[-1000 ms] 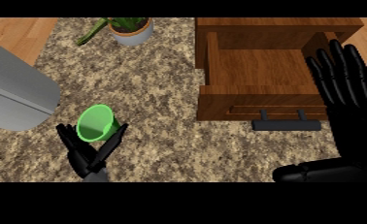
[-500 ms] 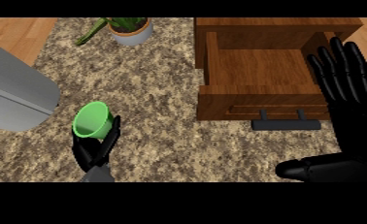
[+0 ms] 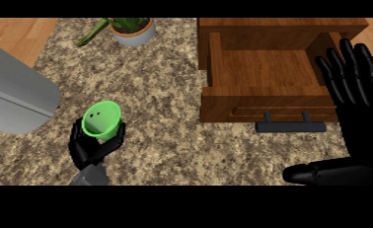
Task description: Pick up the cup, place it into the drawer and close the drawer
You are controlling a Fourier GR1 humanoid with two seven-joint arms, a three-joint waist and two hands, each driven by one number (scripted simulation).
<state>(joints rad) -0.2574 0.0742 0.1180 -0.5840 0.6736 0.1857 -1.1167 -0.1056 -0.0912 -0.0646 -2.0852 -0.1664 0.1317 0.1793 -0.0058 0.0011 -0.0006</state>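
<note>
A potted plant (image 3: 131, 28) sits far on the speckled counter (image 3: 167, 98). A grey appliance (image 3: 22, 96) occupies the left edge.

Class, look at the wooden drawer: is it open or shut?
Open. The drawer is pulled out, its bare inside shows from above, and its handle sits forward.

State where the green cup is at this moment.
In the head view the green cup sits at lower left, held in the left hand above the speckled counter, left of the open wooden drawer.
</note>
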